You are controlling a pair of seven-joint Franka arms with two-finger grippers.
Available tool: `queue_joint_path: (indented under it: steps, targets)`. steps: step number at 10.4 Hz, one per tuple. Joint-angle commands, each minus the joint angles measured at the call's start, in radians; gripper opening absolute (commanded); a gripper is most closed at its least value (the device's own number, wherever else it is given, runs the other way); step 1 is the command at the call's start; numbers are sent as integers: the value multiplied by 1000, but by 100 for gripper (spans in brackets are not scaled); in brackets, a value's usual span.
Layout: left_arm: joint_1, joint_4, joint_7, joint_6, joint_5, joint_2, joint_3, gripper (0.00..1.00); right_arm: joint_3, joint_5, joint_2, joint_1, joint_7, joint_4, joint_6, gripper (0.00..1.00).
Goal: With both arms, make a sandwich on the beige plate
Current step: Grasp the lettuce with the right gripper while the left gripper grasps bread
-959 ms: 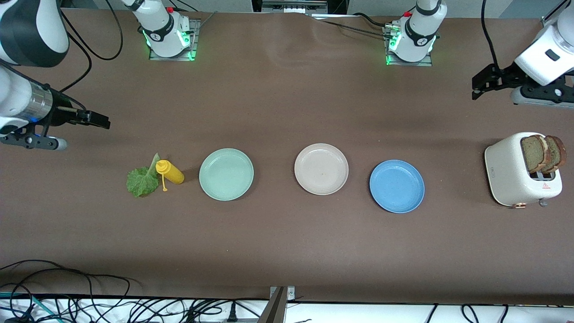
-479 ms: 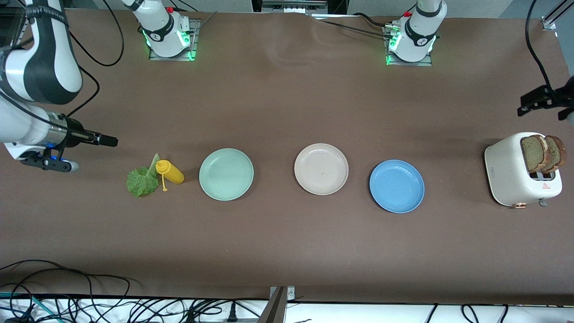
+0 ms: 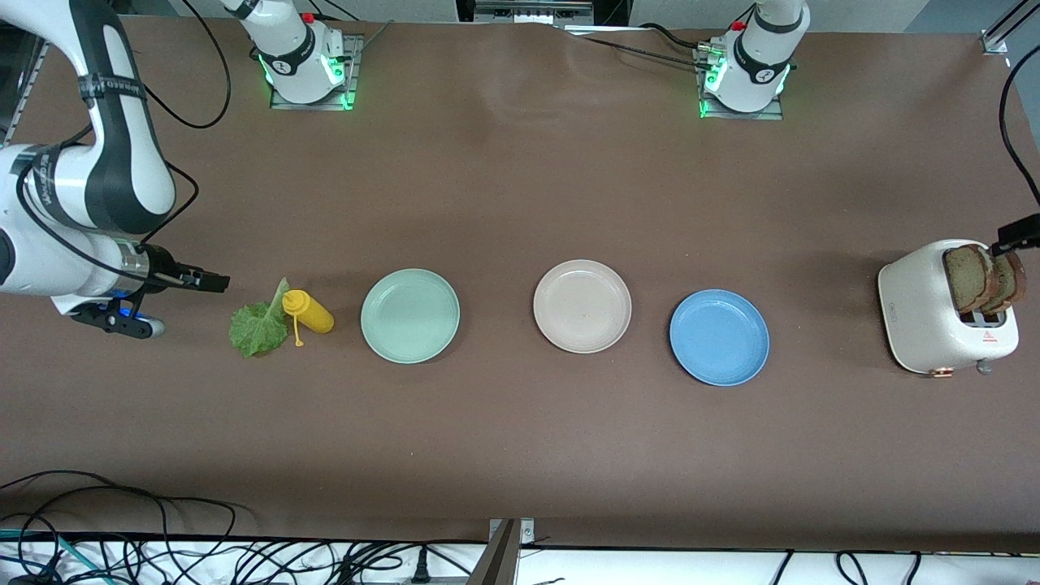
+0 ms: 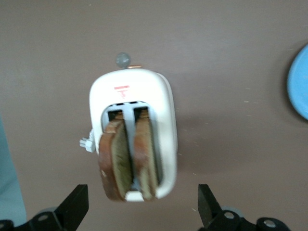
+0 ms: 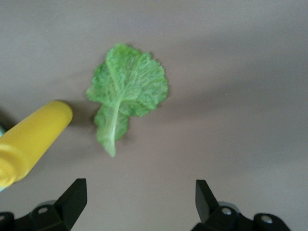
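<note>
Because the two bread slices (image 4: 127,161) stand close together in the toaster (image 3: 926,313), the wide-open left gripper (image 4: 139,207) above may pinch both. Their long axes run 12-to-6 in its wrist view. The lettuce leaf (image 5: 126,94), stem toward 6, lies near the mustard bottle (image 5: 31,139); the spread right gripper (image 5: 137,204) hovers beside it. The beige plate (image 3: 582,306) sits between its neighbours.

The right pincer (image 3: 213,282) swung down from the right arm's end of the table toward the lettuce leaf (image 3: 258,327) and ended close beside it, jaws spread wide. The left pincer (image 3: 1016,236) moved from open table at the left arm's end to above the bread slices (image 3: 981,277) standing in the toaster (image 3: 926,325), jaws wide too.
</note>
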Motion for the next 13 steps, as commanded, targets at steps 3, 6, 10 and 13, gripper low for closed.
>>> queue_joint_path:
  steps: [3,6,10,13]
  targets:
    - [32,-95,27,85,16,-3,-20,100,3,129,145,-37,3,8,141,100]
    - [26,-100,4,65,13,-3,-30,97,3,145,191,-34,4,17,179,100]
    - [29,-118,1,68,-8,26,-30,86,4,171,239,-30,4,22,228,100]
    - [32,-115,1,67,-5,38,-30,0,8,171,257,-30,-3,31,236,100]
